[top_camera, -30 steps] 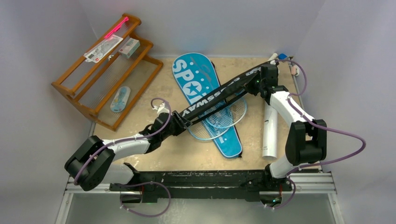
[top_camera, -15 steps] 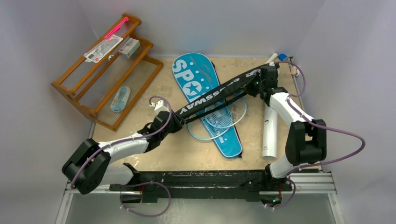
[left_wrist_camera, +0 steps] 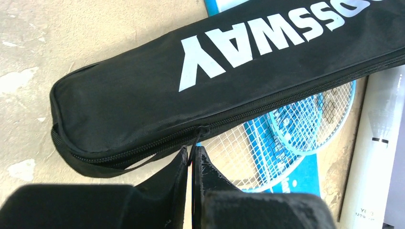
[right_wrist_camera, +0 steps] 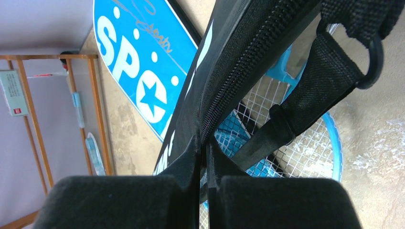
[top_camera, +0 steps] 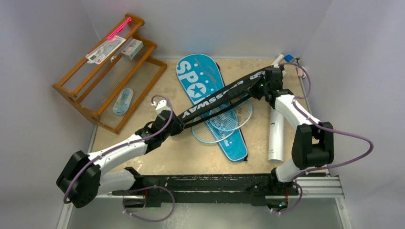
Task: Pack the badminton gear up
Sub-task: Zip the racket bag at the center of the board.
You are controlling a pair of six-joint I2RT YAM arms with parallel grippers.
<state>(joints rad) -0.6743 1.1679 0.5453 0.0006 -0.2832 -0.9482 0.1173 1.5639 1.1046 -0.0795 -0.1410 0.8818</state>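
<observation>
**A:** While both claws hang on, what's around the bag?

**B:** Table (top_camera: 191, 155) w/ wooden rack (top_camera: 64, 89) far left, close to the blue cover's far end. Blue SPORT cover (top_camera: 196, 78) lies flat mid-table. Black CROSSWAY cover (top_camera: 215, 98) is stretched diagonally over it, w/ light-blue rackets (top_camera: 210, 136) between the two. White tube (top_camera: 275, 136) lies along the right edge, beside the right arm.

**A:** Room to move?

**B:** Bare table near-left and in front of the arm bases. Walls close in left, back and right.

**A:** Grips?

**B:** Left claw (left_wrist_camera: 191, 157) pressed together on the zip pull (left_wrist_camera: 199, 135) at the cover's near-left end. Right claw (right_wrist_camera: 203, 143) pinches the cover's zip edge at the far-right end.

**A:** Vs. a sec ago?

**B:** Left claw was spread, now closed. Left arm drew back leftwards. Right arm, tube and rack are the same.
</observation>
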